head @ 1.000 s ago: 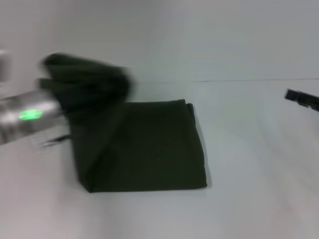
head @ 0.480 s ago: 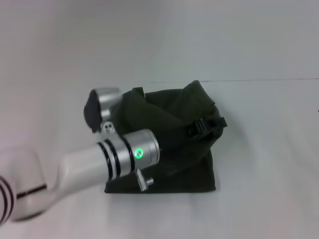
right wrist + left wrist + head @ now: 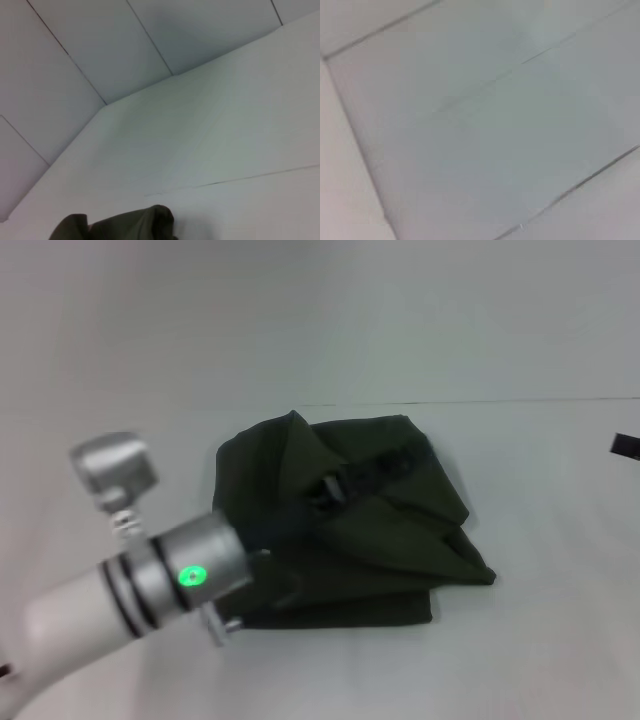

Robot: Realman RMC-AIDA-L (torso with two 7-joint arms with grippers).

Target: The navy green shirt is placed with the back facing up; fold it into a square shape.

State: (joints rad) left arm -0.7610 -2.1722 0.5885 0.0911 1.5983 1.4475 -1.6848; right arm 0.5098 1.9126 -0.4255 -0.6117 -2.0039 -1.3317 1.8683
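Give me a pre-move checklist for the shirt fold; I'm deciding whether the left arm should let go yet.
1. Navy green shirt on the table: ok.
2. Folded into a neat square: not ok; the lower layer lies flat, but the layer above it is bunched and creased, with a corner poking out on the robot's right.
3. Left gripper position: ok; it is in the air over the shirt.
4. Left gripper's hold on the fabric: letting go; cannot tell what the jaws are doing.
5. Right gripper clear of the shirt: ok; only a sliver shows at the head view's right edge.
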